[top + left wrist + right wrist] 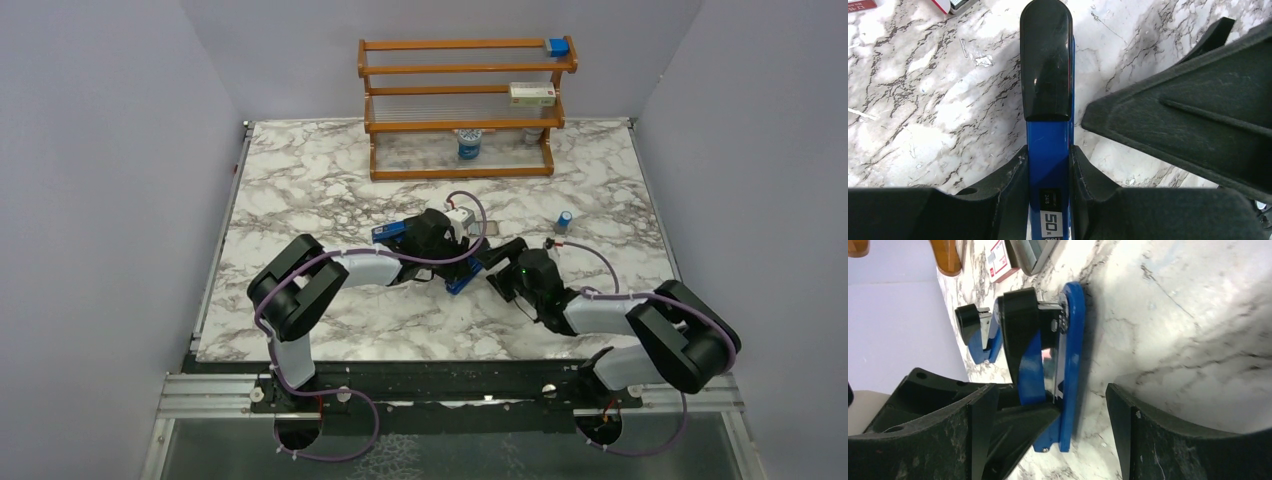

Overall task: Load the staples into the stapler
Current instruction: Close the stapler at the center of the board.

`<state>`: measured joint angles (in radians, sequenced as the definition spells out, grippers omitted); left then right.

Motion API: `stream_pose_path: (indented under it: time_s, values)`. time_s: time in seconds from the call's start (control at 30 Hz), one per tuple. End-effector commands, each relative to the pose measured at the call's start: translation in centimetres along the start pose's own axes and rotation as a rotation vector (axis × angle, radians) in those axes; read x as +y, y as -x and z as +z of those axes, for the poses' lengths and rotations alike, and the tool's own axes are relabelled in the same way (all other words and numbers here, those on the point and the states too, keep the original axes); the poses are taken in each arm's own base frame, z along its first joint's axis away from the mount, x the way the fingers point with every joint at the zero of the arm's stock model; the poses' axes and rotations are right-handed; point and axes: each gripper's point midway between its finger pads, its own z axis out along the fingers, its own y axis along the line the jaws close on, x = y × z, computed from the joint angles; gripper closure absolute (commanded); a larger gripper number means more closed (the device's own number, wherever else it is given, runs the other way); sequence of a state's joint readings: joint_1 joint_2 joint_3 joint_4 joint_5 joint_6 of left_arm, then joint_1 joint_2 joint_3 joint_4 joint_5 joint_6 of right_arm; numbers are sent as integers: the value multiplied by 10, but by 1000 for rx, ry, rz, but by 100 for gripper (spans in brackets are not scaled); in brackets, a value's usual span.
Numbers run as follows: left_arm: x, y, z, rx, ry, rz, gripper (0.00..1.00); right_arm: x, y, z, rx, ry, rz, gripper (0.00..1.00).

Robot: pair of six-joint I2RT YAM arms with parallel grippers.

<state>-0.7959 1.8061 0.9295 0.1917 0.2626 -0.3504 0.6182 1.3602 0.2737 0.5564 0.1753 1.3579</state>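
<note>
The blue stapler point(1047, 75) lies on the marble with its arms hinged apart, its black cap pointing away in the left wrist view. My left gripper point(1048, 150) is shut on its blue body; both pads press the sides. From above, blue parts of the stapler point(388, 232) show only on the lower-right side of that gripper point(447, 262). My right gripper point(1048, 390) is open, and both its fingers are off to the right of the stapler without touching it. Tiny silvery bits point(964, 47) lie left of the stapler; I cannot tell if they are the staples.
A pink-and-white box point(1000, 260) and a grey tray point(1033, 252) lie just beyond the stapler. A small blue cylinder point(565, 220) stands to the right. The wooden rack point(465, 105) at the back holds a blue block point(557, 46), a box point(532, 94) and a jar point(469, 145).
</note>
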Motion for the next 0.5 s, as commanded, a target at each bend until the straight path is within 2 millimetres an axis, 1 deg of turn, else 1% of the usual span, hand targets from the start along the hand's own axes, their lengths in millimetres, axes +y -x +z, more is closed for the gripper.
stream_pose_path:
  time_s: [0.0,0.13,0.33,0.4,0.47]
  values:
    - [16,-85,-4,283,38,-60,97,-9,0,15,-14,-46,3,18]
    - [15,-85,-4,287,34,-58,97,-4,-3,28,0,-22,15,18]
    - [15,-87,-5,299,31,-46,97,-16,-4,38,2,-68,10,20]
    - [15,-86,-7,298,28,-37,97,-19,-3,41,0,-77,7,23]
    - [15,-85,-8,300,31,-25,98,-21,-1,42,-5,-78,-4,28]
